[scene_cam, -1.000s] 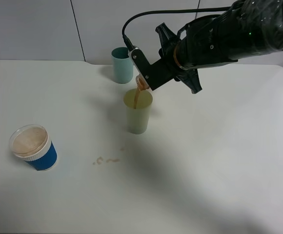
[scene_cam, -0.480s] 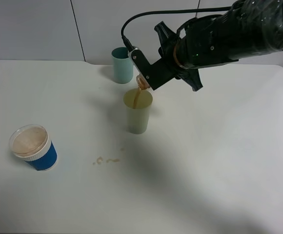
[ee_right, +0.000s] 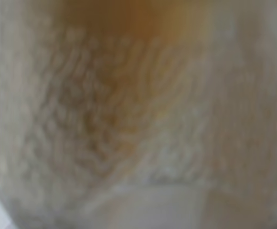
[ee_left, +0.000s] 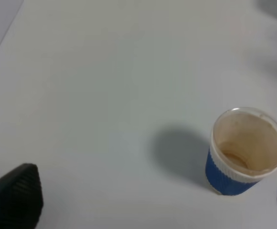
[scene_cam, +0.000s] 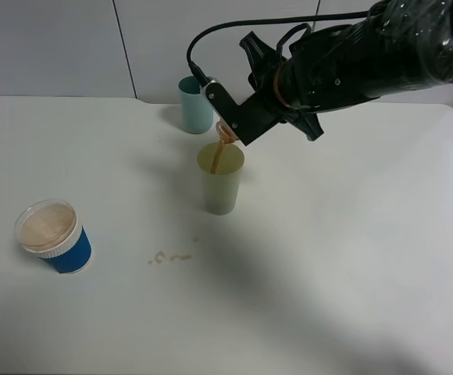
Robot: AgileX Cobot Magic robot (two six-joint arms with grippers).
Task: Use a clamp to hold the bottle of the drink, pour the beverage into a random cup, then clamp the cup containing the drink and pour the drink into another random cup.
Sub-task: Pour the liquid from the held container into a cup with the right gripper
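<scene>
Beverage (scene_cam: 219, 158) pours from the bottle (ee_right: 129, 124) my right gripper (scene_cam: 266, 98) pinches into the yellow-green tumbler (scene_cam: 220, 189); left gripper (ee_left: 150, 195) gapes empty.

**Exterior high view.** The bottle (scene_cam: 224, 133) is almost wholly hidden behind the right end effector (scene_cam: 228, 109); only its neck shows. The right arm (scene_cam: 367, 55) is cut off by the top and right edges. One edge of the teal tumbler (scene_cam: 194, 108) is covered by the end effector's tip. The level of drink inside the pale yellow-green tumbler (scene_cam: 220, 187) cannot be told. The brown spots (scene_cam: 170, 256) on the surface (scene_cam: 351, 258) are too small to identify.

**Right wrist view.** Wholly out of focus. The bottle (ee_right: 138, 114) fills the frame as a pale, brown-tinged blur, cropped on all sides, label unreadable.

**Left wrist view.** The left end effector (ee_left: 153, 195) shows only as two dark finger ends, cut off at the lower corners. The blue cup (ee_left: 234, 180) is soft-focused, and the residue inside it is indistinct.
</scene>
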